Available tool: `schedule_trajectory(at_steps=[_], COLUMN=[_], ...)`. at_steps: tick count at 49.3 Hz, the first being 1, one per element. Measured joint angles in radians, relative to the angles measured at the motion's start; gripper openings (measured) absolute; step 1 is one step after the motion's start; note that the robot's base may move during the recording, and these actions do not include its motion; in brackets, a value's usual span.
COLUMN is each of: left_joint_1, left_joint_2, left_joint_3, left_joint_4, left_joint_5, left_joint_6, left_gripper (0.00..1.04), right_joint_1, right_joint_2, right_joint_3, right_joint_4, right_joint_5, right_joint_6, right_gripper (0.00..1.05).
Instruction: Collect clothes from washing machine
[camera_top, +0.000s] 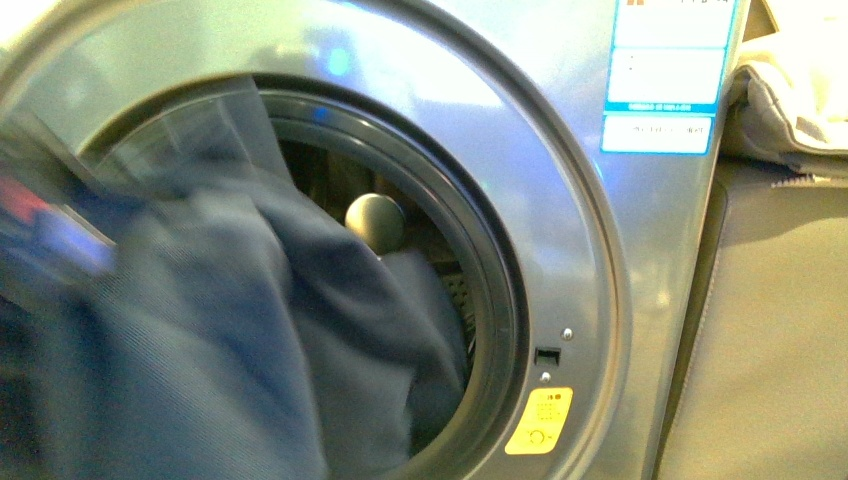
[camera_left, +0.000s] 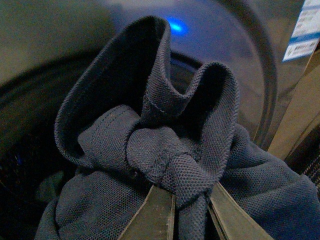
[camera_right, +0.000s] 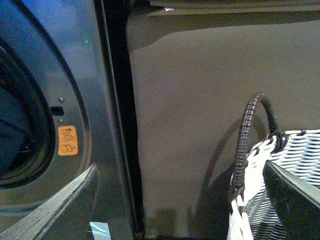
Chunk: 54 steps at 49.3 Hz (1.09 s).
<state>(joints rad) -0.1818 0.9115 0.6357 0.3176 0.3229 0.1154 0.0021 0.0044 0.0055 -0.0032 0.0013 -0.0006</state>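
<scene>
Left wrist view: left tool (camera_left: 189, 194) pinches one garment (camera_left: 107, 150).

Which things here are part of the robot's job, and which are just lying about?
Job:
- clothes, pinched in the left gripper
- washer, with the clothes hanging out of its drum

Lying about:
- basket, by the open right gripper
- pale cloth beside the washer

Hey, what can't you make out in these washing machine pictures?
Drum interior, front view: mostly hidden behind the clothes draped across the washing machine opening.
Left arm, front view: blurred at the picture's edge.
Energy label text: too small, washed out.
Basket contents, right wrist view: cut off by the edge.
</scene>
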Motion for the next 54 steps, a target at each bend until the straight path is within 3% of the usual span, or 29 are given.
schedule_trajectory(at_steps=[8,32,47,54], left_joint_1=[-0.036,-0.283,-0.522,-0.592], left_joint_2=[-0.049,0.029,0.231,0.311], left_joint_3=[0.083,0.439,0.671,0.774], left_joint_4=[-0.040,-0.140,-0.182,-0.208], left_joint_5=[-0.006,-0.109,-0.218,-0.251], left_joint_6=[-0.001,0.000,0.043,0.062], left_gripper=[0.07,0.07,0.07,0.07], right_joint_1=[0.000,0.000,0.000,0.000], right_joint_2=[0.000,0.000,0.000,0.000], right_joint_3=[0.000,0.000,0.000,0.000], right_joint_4=[0.000,0.000,0.000,0.000], right_joint_5=[0.000,0.000,0.000,0.000], right_joint_6=[0.000,0.000,0.000,0.000], right_gripper=[0.97,0.97,0.97,0.97])
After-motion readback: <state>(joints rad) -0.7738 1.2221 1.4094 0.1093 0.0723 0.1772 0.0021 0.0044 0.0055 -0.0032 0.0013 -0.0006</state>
